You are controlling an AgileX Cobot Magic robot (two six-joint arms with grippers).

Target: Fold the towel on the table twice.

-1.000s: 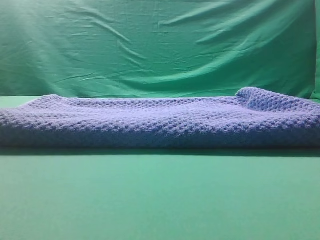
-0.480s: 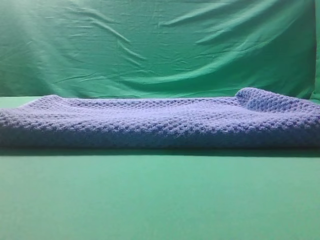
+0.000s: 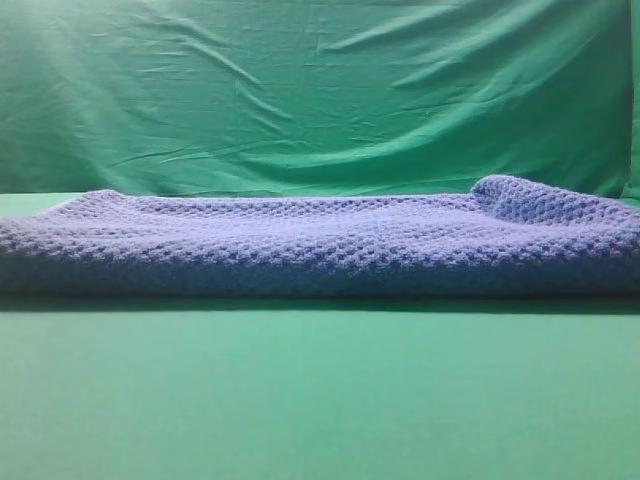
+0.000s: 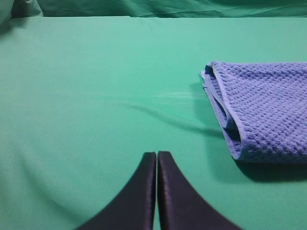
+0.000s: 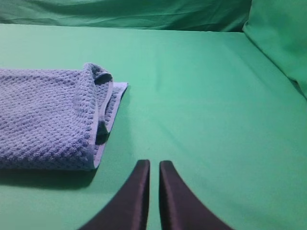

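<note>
folded towel point(image 3: 320, 245) flat on table point(image 3: 320, 400)

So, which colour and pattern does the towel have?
Blue-grey with a bumpy waffle weave; the towel shows it best in the left wrist view.

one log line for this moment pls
towel: folded, flat on table | left gripper: shut, empty, clear | right gripper: shut, empty, clear

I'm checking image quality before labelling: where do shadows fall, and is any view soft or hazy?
Exterior high view: soft and hazy overall, a dark shadow band under the towel on the table. Left wrist view: sharper, with shadow beneath the towel's near edge and the shut left gripper blurred. Right wrist view: similar shadow under the towel, right gripper nearly closed.
</note>
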